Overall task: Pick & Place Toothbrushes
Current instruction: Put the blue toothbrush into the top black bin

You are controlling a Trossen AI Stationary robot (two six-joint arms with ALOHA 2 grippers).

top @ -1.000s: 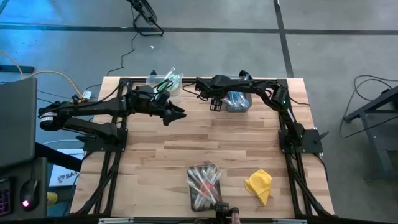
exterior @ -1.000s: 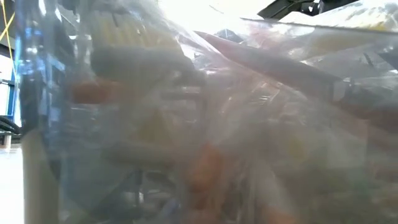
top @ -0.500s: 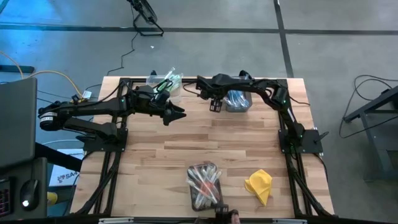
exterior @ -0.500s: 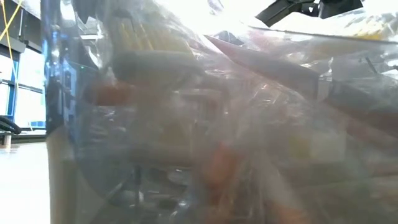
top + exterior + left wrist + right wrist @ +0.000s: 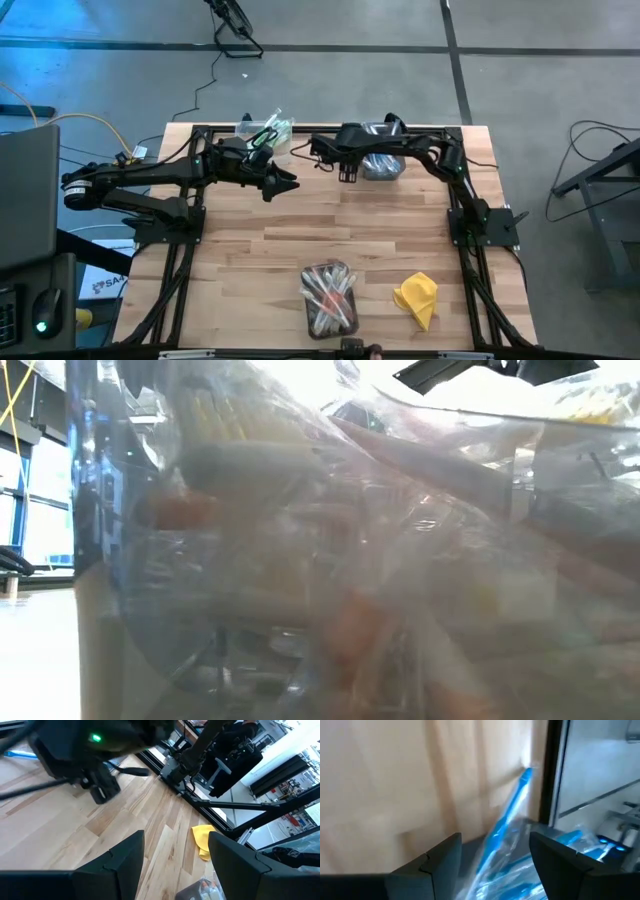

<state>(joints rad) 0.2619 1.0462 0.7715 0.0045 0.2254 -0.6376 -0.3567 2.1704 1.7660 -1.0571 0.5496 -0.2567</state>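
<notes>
A clear plastic bin of white toothbrushes with pink-red accents (image 5: pixel 329 298) sits at the near edge of the pale wooden table (image 5: pixel 300 230), well apart from both grippers, with a crumpled yellow cloth (image 5: pixel 417 298) just to its right. At the far edge there are 2 more small clear bins: one holding green-accented toothbrushes (image 5: pixel 270 132) behind the left arm, and one holding blue-accented toothbrushes (image 5: pixel 381 163) by the right arm.

The right gripper (image 5: pixel 346 173) hangs just left of the blue bin, over bare wood. In its wrist view the 2 dark fingers (image 5: pixel 442 857) stand partly apart with nothing between them, and a blue toothbrush (image 5: pixel 507 817) leans out of the bin right ahead of them.

The left gripper (image 5: pixel 288 184) points toward the table's middle, just in front of the green bin. Its fingers (image 5: pixel 122 857) are partly spread and hold nothing; only planks show in the gap.

From table height, the near bin's clear wall (image 5: pixel 320 560) fills almost everything.
</notes>
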